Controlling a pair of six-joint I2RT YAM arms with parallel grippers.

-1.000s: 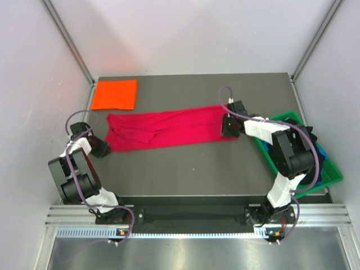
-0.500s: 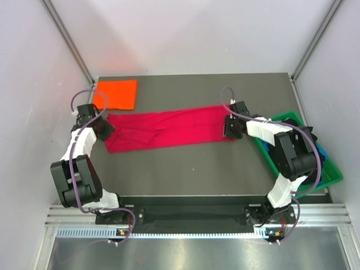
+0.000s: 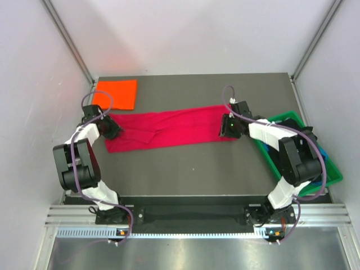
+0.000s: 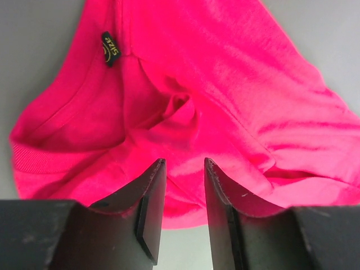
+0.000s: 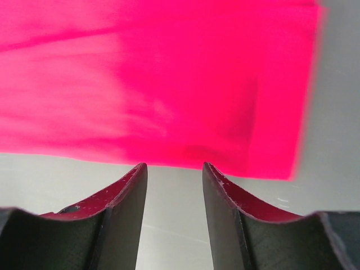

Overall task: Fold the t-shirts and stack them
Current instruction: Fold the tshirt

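A: How is the table (image 3: 191, 166)?
B: Dark grey, with white walls close around. A red shirt (image 3: 169, 128) lies stretched across the middle, a folded orange shirt (image 3: 115, 94) at upper left, a green bin (image 3: 333, 172) at the right edge.
A: The hands?
B: The left hand (image 4: 184, 169) and the right hand (image 5: 173, 169) are at the red shirt's two ends, both spread, pinching nothing. Bare table lies below the shirt.

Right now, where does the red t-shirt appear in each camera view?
Top external: the red t-shirt lies stretched across the middle, left to right.
Left wrist: its collar end fills most of the picture.
Right wrist: its other end fills the upper half.
Shared landmark: the grey table, bare beside the cloth in every view.
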